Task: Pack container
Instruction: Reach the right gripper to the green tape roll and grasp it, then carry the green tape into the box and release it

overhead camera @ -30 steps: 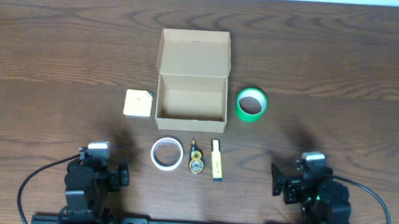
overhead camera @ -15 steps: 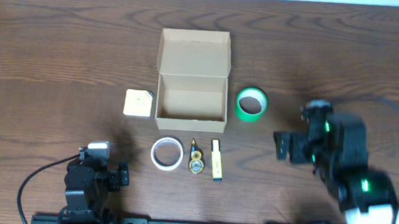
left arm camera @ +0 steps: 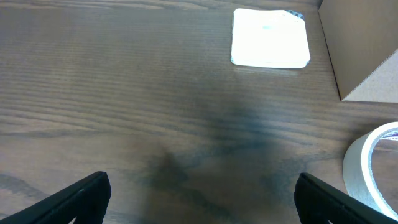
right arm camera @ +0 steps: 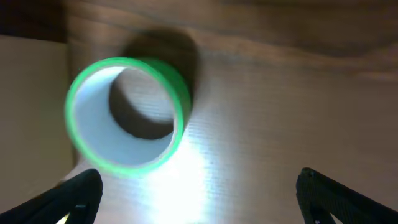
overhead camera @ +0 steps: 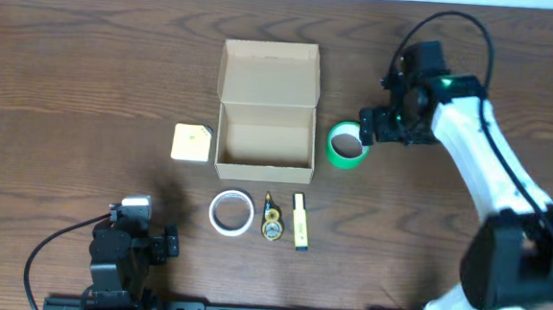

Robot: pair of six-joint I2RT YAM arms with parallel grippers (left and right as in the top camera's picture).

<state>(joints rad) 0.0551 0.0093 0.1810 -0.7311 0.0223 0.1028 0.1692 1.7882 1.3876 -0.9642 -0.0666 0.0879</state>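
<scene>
The tan cardboard container lies open at the table's middle, its flap lid folded back, and looks empty. A green tape roll lies just right of it and shows in the right wrist view. My right gripper is open and empty, hovering just right of and above the green roll. My left gripper is open and empty, parked at the front left. A white tape roll, a small round gadget and a yellow highlighter lie in front of the box.
A small yellow square pad lies left of the box, also in the left wrist view. The white roll's edge and a box corner show at the right of the left wrist view.
My right arm has swung from its parked spot at the front right up and leftward to the green tape roll. The left arm has not moved.
</scene>
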